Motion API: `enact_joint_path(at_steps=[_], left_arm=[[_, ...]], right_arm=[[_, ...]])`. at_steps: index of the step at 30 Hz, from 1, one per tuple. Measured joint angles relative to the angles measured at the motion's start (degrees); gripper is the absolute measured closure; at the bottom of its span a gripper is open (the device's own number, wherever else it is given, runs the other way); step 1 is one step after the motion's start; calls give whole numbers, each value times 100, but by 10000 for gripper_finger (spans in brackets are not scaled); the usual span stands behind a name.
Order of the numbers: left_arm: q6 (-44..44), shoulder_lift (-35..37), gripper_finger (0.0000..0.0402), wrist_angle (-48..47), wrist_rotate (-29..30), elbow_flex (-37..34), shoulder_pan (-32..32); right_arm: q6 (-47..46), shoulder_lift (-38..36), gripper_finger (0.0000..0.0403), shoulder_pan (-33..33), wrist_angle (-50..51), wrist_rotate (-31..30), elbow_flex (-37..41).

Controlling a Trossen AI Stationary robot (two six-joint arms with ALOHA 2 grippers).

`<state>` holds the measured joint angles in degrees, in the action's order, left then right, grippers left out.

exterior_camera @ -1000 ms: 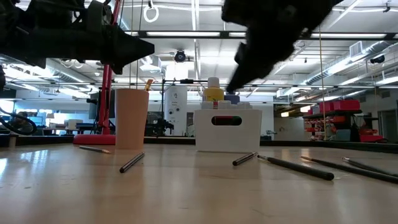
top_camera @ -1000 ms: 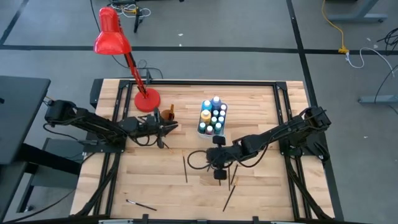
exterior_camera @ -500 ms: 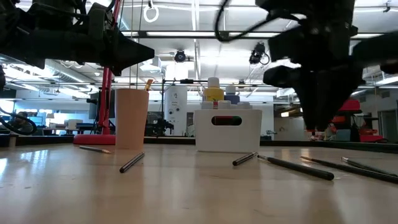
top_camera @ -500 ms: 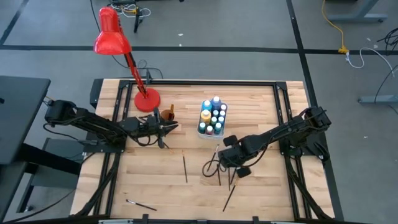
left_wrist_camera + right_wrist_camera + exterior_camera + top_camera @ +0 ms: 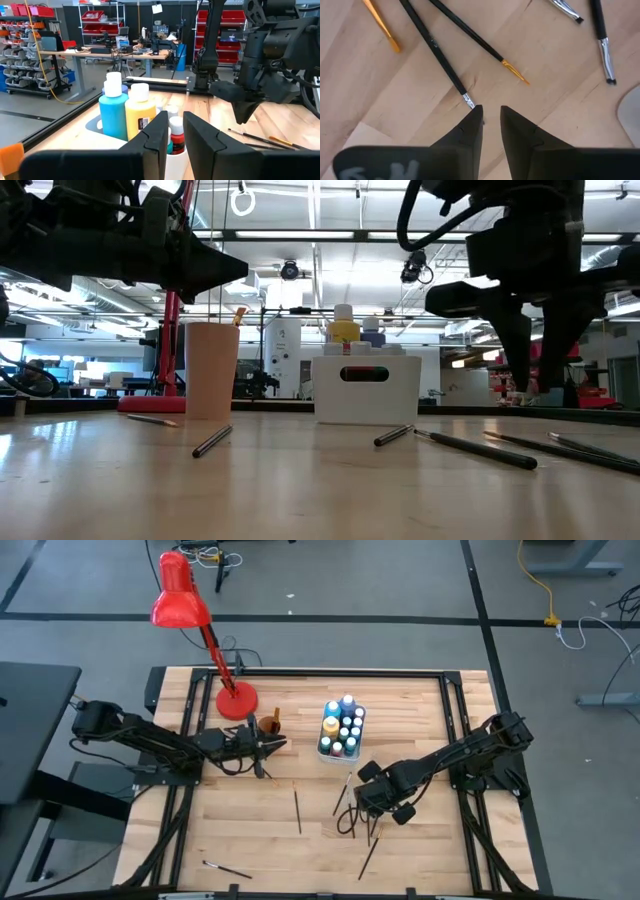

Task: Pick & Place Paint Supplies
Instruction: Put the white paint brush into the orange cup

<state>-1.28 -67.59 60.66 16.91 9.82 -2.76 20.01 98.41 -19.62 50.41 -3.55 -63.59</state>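
Wood table (image 5: pixel 420 720) | right gripper (image 5: pixel 490 117) over loose brushes (image 5: pixel 437 55), jaws narrowly parted, empty | step: brush pickup | next: lower, close | left gripper (image 5: pixel 172 132) waits, jaws narrow.

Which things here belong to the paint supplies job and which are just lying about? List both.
Job:
- paint bottles standing in the white box
- loose brushes lying on the table
- brown cup with a brush in it
- right tool, over the brushes
- left tool, beside the cup

Lying about:
- red lamp
- wooden table
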Motion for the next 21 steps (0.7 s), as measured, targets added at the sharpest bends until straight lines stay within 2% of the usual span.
enact_joint_path(at_steps=[7,13,17,21], left_arm=[[-129,0,336,-11,22,0,0],[-153,0,336,-111,32,-2,0],[-153,0,336,-116,226,-2,0],[-153,0,336,-117,402,-2,2]], right_arm=[[450,-7,332,0,-256,10,460],[1143,-7,332,-15,-982,-153,923],[1202,-8,332,-12,-1241,-269,1039],[1346,-27,336,-6,-1302,-94,1124]])
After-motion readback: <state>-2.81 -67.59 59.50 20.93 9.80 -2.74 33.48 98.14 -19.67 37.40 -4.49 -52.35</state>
